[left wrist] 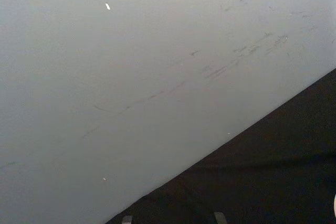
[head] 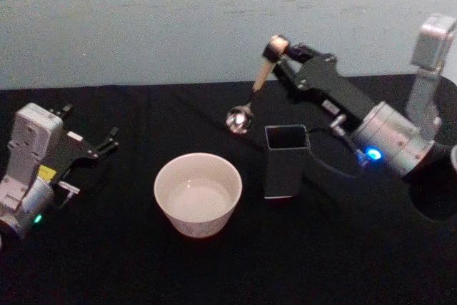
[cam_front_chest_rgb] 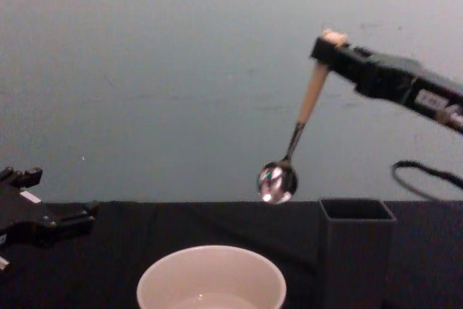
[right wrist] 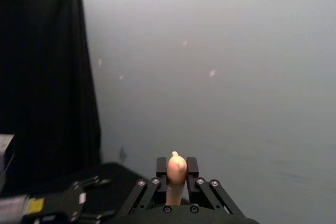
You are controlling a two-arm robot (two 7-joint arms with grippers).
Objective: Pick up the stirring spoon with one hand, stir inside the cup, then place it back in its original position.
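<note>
Black bench [head: 107, 262] had the cup [head: 193, 225] front and centre, with the holder [head: 284, 169] just right of it. Left claw [head: 89, 123] sat spread open, resting far left. Right claw [head: 280, 49] was clamped on the spoon [head: 258, 80] by its bear end, bowl dangling midair above the cup-holder gap.

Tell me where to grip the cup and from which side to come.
Pinch the cup by its thin rim from above, one finger inside the wall, one outside. It stands upright, mouth open, and looks too broad to span. Its left side is probably best: the left gripper sits open there, while the right gripper holds the stirring spoon.
</note>
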